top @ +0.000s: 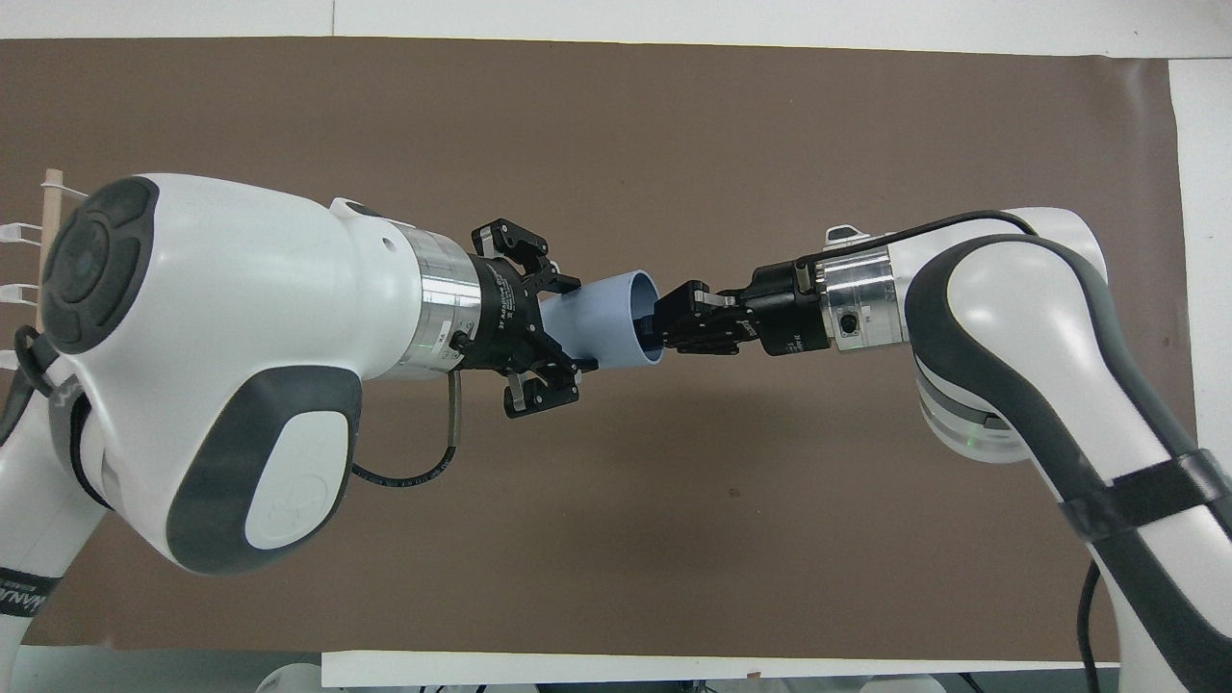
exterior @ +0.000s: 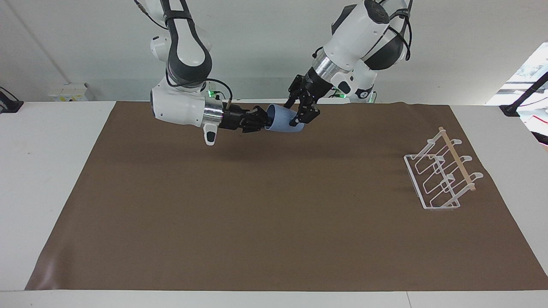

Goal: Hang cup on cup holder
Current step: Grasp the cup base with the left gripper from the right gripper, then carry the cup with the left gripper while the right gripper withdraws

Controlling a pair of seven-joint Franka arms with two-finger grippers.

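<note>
Light-blue cup (exterior: 282, 119) hangs above the tabletop (exterior: 25, 171), gripped by the right end effector only, the left end effector (exterior: 299, 116) still open around it.

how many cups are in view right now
1. The cup is up in the air over the brown mat, held sideways by the right gripper at its rim, with the left gripper still open around its base. None hangs on the cup holder.

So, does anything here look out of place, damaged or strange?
Nothing stands out. The cup is held sideways in the air by the right gripper, over the brown mat. The cup holder stands upright and empty.
</note>
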